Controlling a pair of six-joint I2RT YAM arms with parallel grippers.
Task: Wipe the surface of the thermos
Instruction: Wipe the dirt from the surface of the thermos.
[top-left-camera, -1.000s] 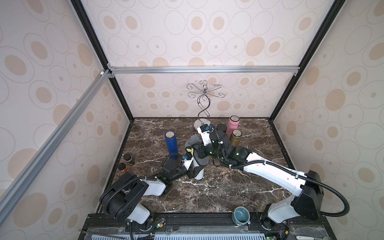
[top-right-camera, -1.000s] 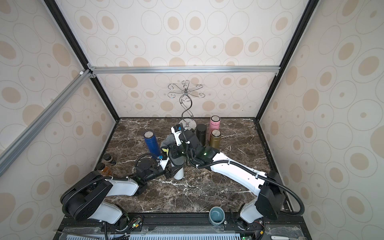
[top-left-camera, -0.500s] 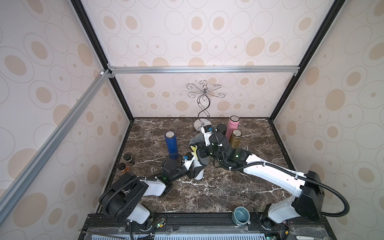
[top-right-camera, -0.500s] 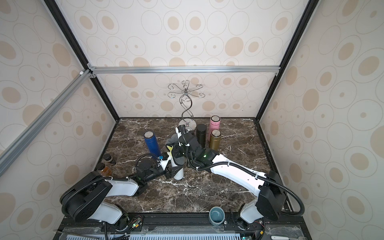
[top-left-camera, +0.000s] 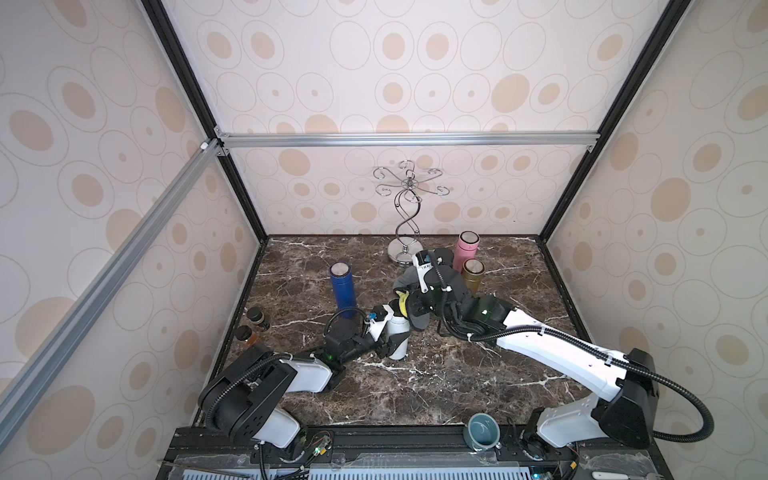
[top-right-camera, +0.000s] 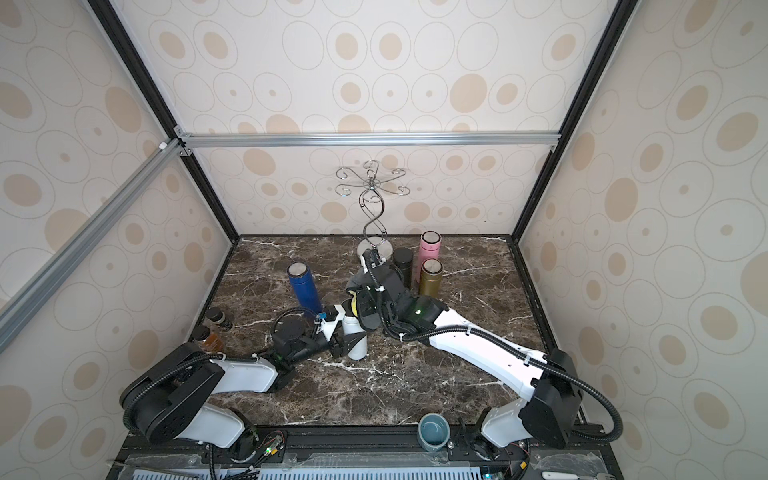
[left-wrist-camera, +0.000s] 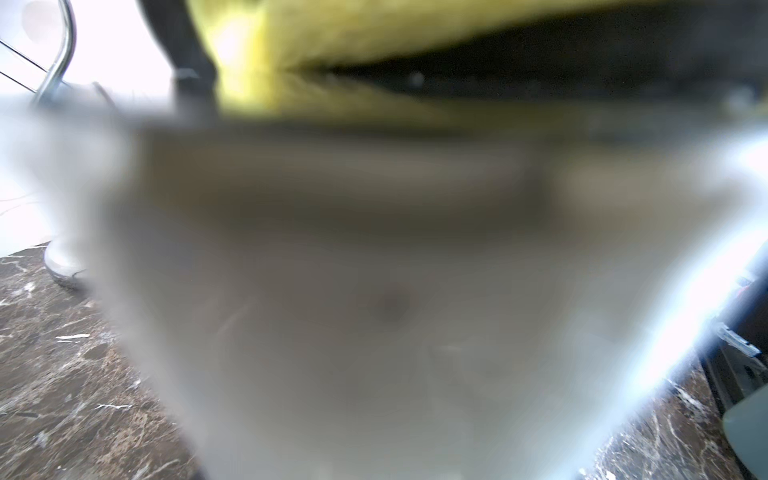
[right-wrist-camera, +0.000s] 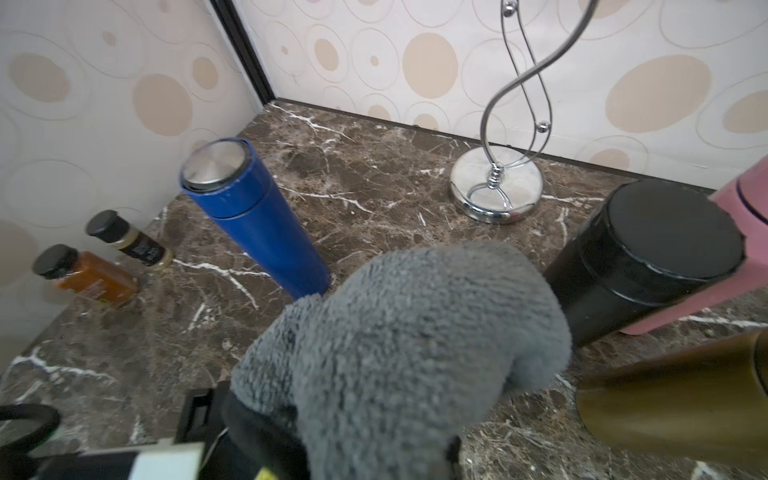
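A white thermos (top-left-camera: 398, 332) stands upright near the middle of the marble table, and my left gripper (top-left-camera: 390, 348) is shut around its lower body. In the left wrist view the thermos (left-wrist-camera: 374, 311) fills the frame as a pale blur, with the yellow side of the cloth (left-wrist-camera: 332, 29) above it. My right gripper (top-left-camera: 411, 309) is shut on a grey and yellow cloth (top-left-camera: 405, 282) pressed against the thermos's top on its right side. The grey cloth (right-wrist-camera: 407, 340) hides the right jaws in the right wrist view. Both top views show this; in a top view the thermos (top-right-camera: 356, 343) stands below the cloth (top-right-camera: 354, 305).
A blue thermos (top-left-camera: 343, 286) stands to the left. Black (right-wrist-camera: 648, 257), pink (top-left-camera: 467, 249) and gold (top-left-camera: 473, 276) thermoses cluster close behind the right gripper. A chrome wire stand (top-left-camera: 405, 253) is at the back, two small bottles (top-left-camera: 251, 326) by the left wall, a teal cup (top-left-camera: 483, 431) at the front edge.
My right gripper has slid the cloth a little to the right, from draped over the thermos's top to its right side. The left arm and the thermos have stayed still.
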